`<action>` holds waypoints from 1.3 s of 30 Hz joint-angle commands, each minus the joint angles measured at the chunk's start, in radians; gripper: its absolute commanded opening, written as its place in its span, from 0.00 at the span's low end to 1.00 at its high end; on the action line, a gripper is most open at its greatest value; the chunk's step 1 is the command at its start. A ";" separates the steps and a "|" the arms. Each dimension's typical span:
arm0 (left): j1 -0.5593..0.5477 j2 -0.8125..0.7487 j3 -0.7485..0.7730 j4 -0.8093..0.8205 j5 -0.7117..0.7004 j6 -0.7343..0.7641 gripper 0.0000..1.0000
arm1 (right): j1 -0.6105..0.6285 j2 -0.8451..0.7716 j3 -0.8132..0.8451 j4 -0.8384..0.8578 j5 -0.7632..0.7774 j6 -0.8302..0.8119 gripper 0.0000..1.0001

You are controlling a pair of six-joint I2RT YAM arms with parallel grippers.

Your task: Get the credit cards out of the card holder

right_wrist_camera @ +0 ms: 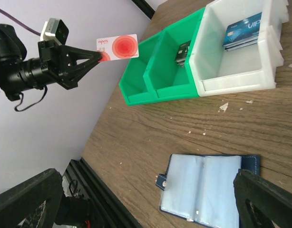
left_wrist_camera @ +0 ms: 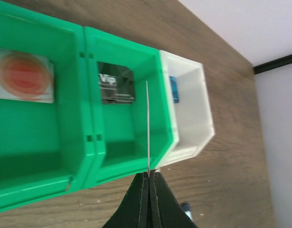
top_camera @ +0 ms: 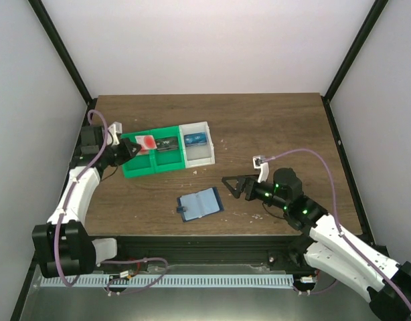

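low in the middle of the top view the card holder [top_camera: 200, 204] lies open on the worktop [top_camera: 272, 134], its clear pockets looking empty. just right of it the right claw [top_camera: 228, 188] gapes wide, holding nothing. further up at left, the left claw [right_wrist_camera: 96, 56] is pinched tight on a red-spotted credit card [right_wrist_camera: 117, 47] above the green-and-white tray [top_camera: 158, 166]. best to lower the card well inside a compartment, level it, then let go.

A plastic tray [top_camera: 144, 171], two bins green, one white, sits on the wooden table [top_camera: 272, 127]. Pale crumbs [right_wrist_camera: 223, 107] lie nearby.
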 commanded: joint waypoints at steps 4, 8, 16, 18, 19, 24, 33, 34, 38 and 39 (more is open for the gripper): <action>0.040 0.111 0.162 -0.215 -0.157 0.201 0.00 | 0.000 -0.048 -0.017 -0.046 0.026 0.002 1.00; 0.105 0.175 0.162 -0.209 -0.094 0.233 0.00 | 0.000 -0.058 -0.031 -0.041 0.007 0.012 1.00; 0.106 0.278 0.211 -0.229 -0.122 0.276 0.00 | 0.000 -0.056 -0.005 -0.062 0.022 -0.012 1.00; 0.107 0.294 0.205 -0.205 -0.149 0.270 0.00 | -0.001 -0.064 -0.016 -0.049 0.026 0.005 1.00; 0.106 0.306 0.207 -0.200 -0.159 0.271 0.00 | 0.000 -0.067 -0.026 -0.040 0.027 0.015 1.00; 0.106 0.366 0.235 -0.202 -0.135 0.286 0.00 | 0.001 -0.081 -0.047 -0.023 0.034 0.041 1.00; 0.106 0.418 0.242 -0.113 -0.101 0.228 0.00 | 0.000 -0.117 -0.068 -0.010 0.051 0.053 1.00; 0.106 0.425 0.242 -0.102 -0.094 0.223 0.00 | 0.000 -0.120 -0.068 -0.006 0.046 0.051 1.00; 0.105 0.458 0.247 -0.074 -0.072 0.211 0.00 | 0.000 -0.134 -0.068 -0.014 0.053 0.046 1.00; 0.104 0.466 0.251 -0.070 -0.073 0.209 0.00 | -0.001 -0.138 -0.067 -0.020 0.058 0.046 1.00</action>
